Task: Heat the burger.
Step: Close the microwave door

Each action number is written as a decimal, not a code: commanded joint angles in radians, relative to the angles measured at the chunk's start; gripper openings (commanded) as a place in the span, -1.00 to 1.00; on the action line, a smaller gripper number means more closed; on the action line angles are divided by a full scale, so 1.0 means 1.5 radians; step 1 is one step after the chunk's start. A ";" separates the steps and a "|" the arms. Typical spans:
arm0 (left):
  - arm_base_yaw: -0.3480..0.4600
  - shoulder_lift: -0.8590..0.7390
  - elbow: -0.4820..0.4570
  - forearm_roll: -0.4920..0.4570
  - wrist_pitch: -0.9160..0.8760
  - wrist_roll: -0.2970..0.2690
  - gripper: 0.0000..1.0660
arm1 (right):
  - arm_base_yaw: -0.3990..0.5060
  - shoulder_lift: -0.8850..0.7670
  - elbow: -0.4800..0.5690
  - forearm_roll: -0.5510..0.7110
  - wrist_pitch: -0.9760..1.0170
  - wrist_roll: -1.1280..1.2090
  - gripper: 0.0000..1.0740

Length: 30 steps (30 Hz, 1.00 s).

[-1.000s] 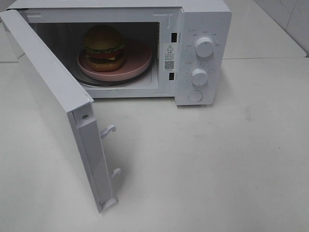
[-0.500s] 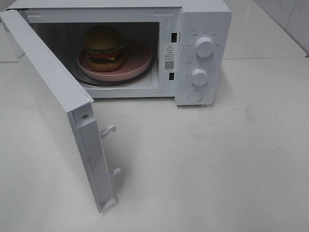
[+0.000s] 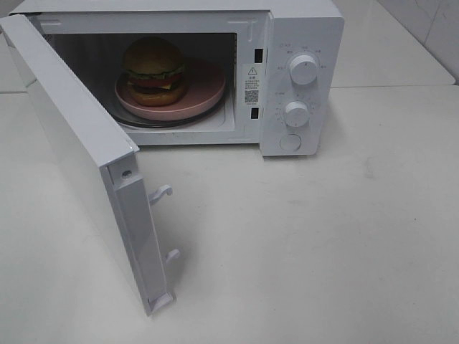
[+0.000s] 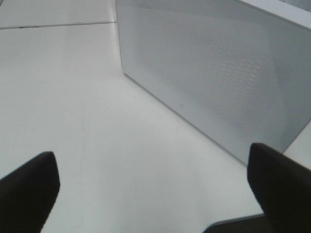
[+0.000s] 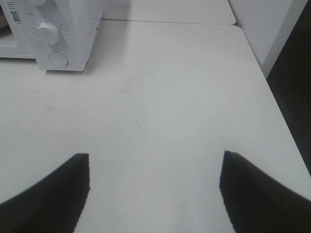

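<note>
Place: a mock kitchen set-up, closer to a test room than a home.
Appliance: a white microwave (image 3: pixel 315 29) with two dials (image 3: pixel 303 69), its door (image 3: pixel 72 143) open.
Food: a burger (image 3: pixel 154 68) on a pink plate (image 3: pixel 208 89) inside the microwave.
Surface: a plain white table (image 3: pixel 323 251), seamed beside the microwave.
Wall: pale tiles (image 3: pixel 430 29) behind the microwave, to its right.

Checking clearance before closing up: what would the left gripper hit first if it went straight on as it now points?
Likely the outer face of the microwave door, though the table might come first; depth is unclear.
</note>
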<state>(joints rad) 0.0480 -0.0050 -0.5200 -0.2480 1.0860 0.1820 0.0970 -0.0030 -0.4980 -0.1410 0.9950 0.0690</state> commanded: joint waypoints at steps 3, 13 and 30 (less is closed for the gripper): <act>-0.002 -0.013 0.003 -0.003 -0.009 -0.003 0.83 | -0.003 -0.019 0.001 0.000 0.001 0.005 0.37; -0.002 -0.013 0.003 -0.003 -0.009 -0.003 0.83 | -0.003 -0.019 0.001 0.000 0.001 0.005 0.37; -0.002 -0.013 0.003 -0.003 -0.009 -0.003 0.83 | -0.003 -0.019 0.001 0.000 0.001 0.005 0.37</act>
<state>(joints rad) 0.0480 -0.0050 -0.5200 -0.2480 1.0860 0.1820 0.0970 -0.0030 -0.4980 -0.1410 0.9950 0.0690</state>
